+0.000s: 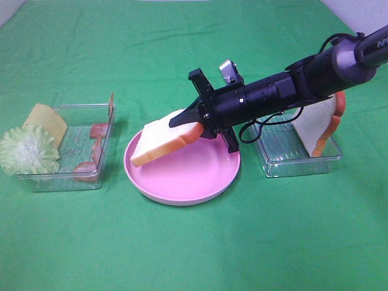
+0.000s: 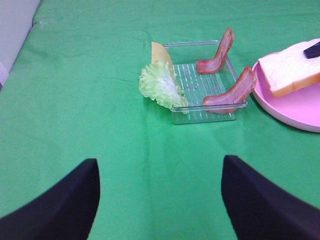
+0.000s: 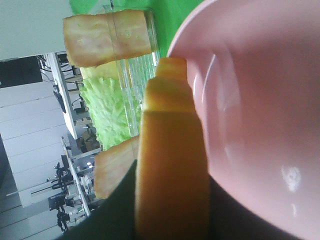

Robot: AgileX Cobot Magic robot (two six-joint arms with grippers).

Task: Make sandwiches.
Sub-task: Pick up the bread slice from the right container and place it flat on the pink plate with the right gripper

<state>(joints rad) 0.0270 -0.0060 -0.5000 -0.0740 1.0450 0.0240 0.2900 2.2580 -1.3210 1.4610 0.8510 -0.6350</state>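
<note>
My right gripper [image 1: 197, 124] is shut on a white bread slice [image 1: 160, 144] with an orange-brown crust. It holds the slice tilted over the round pink plate [image 1: 182, 197], the low end near the plate's left rim. The right wrist view shows the slice's crust [image 3: 172, 165] edge-on beside the plate [image 3: 260, 100]. A second bread slice [image 1: 315, 130] stands in the right clear tray [image 1: 291, 163]. Lettuce [image 1: 27, 151], cheese [image 1: 48, 121] and bacon strips [image 1: 97, 130] are in the left clear tray [image 1: 66, 176]. My left gripper [image 2: 160, 200] is open and empty above the cloth, short of the lettuce [image 2: 162, 85].
Green cloth covers the whole table. In the left wrist view two bacon strips [image 2: 235, 90] lean on the tray's wall [image 2: 200, 112], and the plate [image 2: 295, 112] lies right of it. The left arm is outside the exterior high view.
</note>
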